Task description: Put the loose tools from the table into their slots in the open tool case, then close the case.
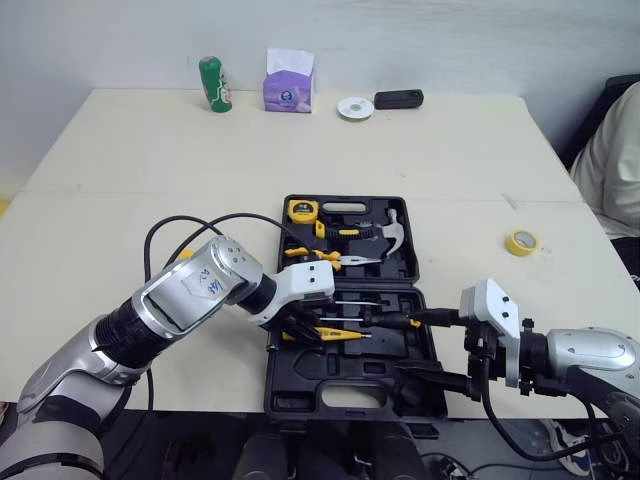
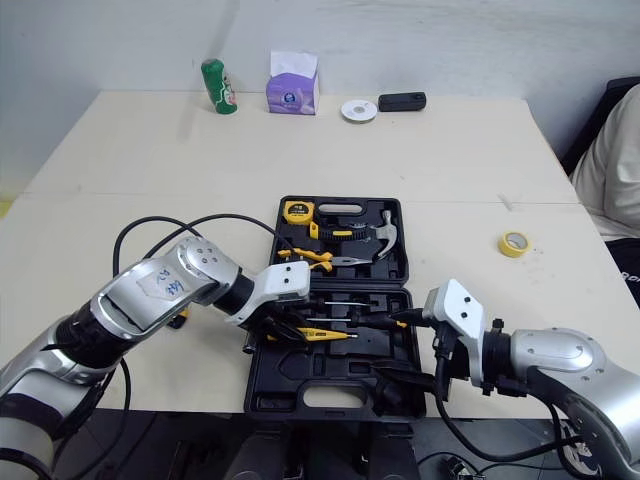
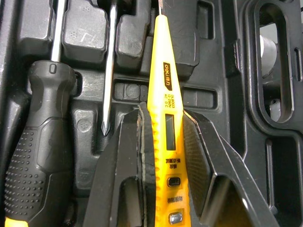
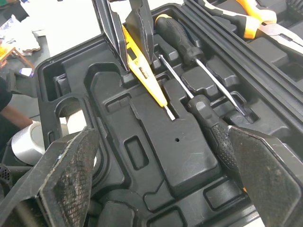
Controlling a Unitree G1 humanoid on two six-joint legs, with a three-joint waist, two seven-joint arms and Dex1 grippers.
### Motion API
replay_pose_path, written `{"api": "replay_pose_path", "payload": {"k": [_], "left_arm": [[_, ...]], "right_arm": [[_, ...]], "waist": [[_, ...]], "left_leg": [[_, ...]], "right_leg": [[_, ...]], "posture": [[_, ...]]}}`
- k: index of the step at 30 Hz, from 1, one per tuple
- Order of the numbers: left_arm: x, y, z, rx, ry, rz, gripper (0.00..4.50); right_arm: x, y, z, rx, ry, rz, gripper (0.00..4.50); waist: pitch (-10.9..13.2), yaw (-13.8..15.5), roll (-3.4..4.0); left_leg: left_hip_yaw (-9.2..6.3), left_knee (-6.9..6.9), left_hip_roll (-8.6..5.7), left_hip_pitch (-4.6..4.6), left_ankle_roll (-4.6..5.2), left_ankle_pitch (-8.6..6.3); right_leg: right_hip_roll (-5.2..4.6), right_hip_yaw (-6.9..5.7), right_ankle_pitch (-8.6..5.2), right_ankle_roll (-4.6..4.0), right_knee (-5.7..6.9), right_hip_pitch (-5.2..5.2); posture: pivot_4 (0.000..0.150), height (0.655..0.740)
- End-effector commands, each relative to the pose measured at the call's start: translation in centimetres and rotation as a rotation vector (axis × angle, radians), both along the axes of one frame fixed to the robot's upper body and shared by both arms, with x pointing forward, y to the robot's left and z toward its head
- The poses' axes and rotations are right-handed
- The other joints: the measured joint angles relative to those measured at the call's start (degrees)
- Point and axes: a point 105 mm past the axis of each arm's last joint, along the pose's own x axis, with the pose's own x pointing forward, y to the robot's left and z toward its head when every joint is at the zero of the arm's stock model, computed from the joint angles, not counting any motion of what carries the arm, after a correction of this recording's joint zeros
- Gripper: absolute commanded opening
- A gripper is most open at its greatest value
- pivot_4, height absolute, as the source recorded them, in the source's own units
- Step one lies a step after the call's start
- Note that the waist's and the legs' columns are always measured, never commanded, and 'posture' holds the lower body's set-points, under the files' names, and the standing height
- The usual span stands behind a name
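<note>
Closest in, the right gripper (image 1: 397,345) hangs over the 3 o'clock edge of the tool case (image 1: 280,400), jaws spread wide with nothing between them. Across the tray, the left gripper (image 1: 303,327) reaches in from 9 o'clock and is clamped on the butt end of the yellow tester pen (image 3: 165,94), one pad on each flat side.

Here's the line that matters: the pen lies down in the near half of the case, its long axis running 9 to 3, metal tip aimed at 3 o'clock towards the open right jaws. It runs parallel to the two screwdrivers (image 4: 213,127) bedded just beyond it, at 12 o'clock of the pen.

From the right wrist view, the tip looks low on the moulding, so I'd judge the pen is aligned with its groove. The left arm has it, so the left arm finishes: press down, then let go. Seating depth I cannot confirm.
</note>
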Motion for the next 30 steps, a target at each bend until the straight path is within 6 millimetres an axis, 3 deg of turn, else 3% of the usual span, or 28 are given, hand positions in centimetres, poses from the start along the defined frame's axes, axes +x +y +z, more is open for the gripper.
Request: {"api": "replay_pose_path", "payload": {"k": [1, 14, 16, 20, 23, 27, 30], "left_arm": [[1.3, 1.5, 0.0, 0.053, -0.025, 0.090, 0.54], [0.8, 1.6, 0.1, 0.066, -0.025, 0.058, 0.54], [1.3, 1.5, 0.9, 0.050, -0.058, 0.066, 1.57], [1.1, 1.4, 2.9, -0.004, -0.065, 0.047, 3.15], [0.8, 1.8, 3.3, -0.037, -0.053, 0.023, 4.38], [1.2, 2.3, 2.6, -0.106, -0.095, 0.002, 4.38], [0.7, 1.6, 3.1, -0.291, -0.157, -0.109, 4.38]], "right_arm": [[0.0, 0.3, 0.6, 0.007, -0.046, 0.011, 4.50], [0.0, 0.4, 0.4, 0.010, -0.057, 0.008, 4.50], [0.0, 0.5, 0.4, 0.010, -0.058, 0.009, 4.50], [0.0, 0.4, 0.4, 0.011, -0.057, 0.009, 4.50], [0.0, 0.4, 0.3, 0.008, -0.056, 0.010, 4.50], [0.0, 0.5, 0.4, 0.010, -0.058, 0.014, 4.50], [0.0, 0.5, 0.5, 0.013, -0.060, 0.016, 4.50]], "waist": [[0.00, -0.03, 0.00], [0.00, -0.15, 0.00], [0.00, -0.10, 0.00], [0.00, 0.01, 0.00], [0.00, -0.12, 0.00], [0.00, -0.07, 0.01], [0.00, -0.05, 0.00]], "left_leg": [[0.00, 0.00, 0.00, 0.00, 0.00, 0.00], [0.00, 0.00, 0.01, 0.00, -0.01, 0.00], [0.00, 0.00, 0.01, 0.00, -0.01, 0.00], [-0.01, 0.00, 0.00, -0.02, -0.01, 0.01], [-0.03, 0.00, 0.00, -0.04, -0.01, 0.01], [-0.03, 0.00, 0.00, -0.06, 0.00, 0.00], [-0.02, 0.00, 0.00, -0.07, 0.00, 0.00]], "right_leg": [[0.00, 0.00, 0.00, 0.00, 0.00, 0.00], [0.01, 0.00, 0.00, 0.00, 0.01, 0.00], [0.01, 0.00, 0.00, 0.00, 0.00, 0.00], [0.00, 0.00, 0.00, 0.00, 0.00, 0.00], [0.01, -0.01, 0.00, 0.00, -0.01, -0.02], [0.01, -0.03, 0.01, 0.02, 0.00, -0.02], [0.01, -0.04, 0.01, 0.03, 0.00, -0.02]], "posture": [[0.150, 0.7278], [0.150, 0.7278], [0.150, 0.7278], [0.150, 0.7278], [0.150, 0.7278], [0.150, 0.7278], [0.150, 0.7278]]}}
